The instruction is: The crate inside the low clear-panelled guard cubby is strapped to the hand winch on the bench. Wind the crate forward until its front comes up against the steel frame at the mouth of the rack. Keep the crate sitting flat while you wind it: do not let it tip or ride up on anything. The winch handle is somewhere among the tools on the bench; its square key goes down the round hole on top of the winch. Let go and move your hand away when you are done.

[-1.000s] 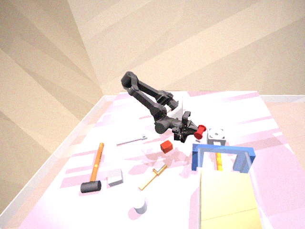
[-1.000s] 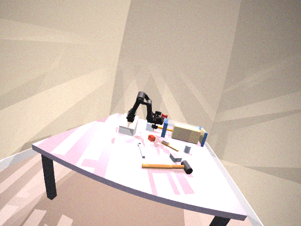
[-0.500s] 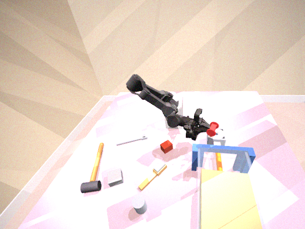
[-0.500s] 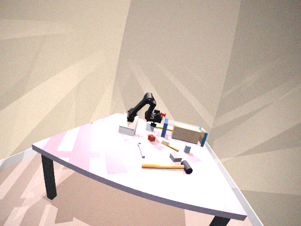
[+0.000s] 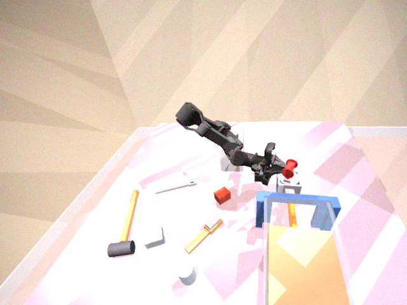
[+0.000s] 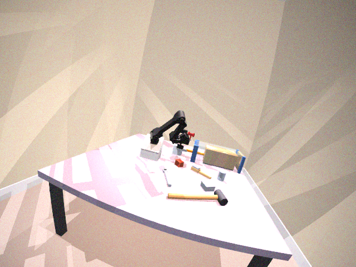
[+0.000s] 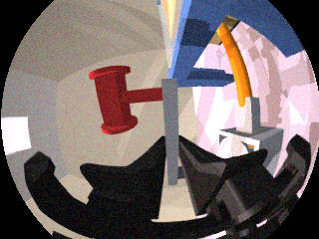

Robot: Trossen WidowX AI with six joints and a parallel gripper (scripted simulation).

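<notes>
So my jaws (image 5: 281, 169) are clamped nearly shut on the grey shaft of the handle (image 5: 289, 168), red knob out sideways, hovering just above the winch (image 5: 289, 187). It looks rigid and light; gripping mid-shaft should resist twisting. Crate (image 5: 304, 262) sits back in the cubby.
</notes>
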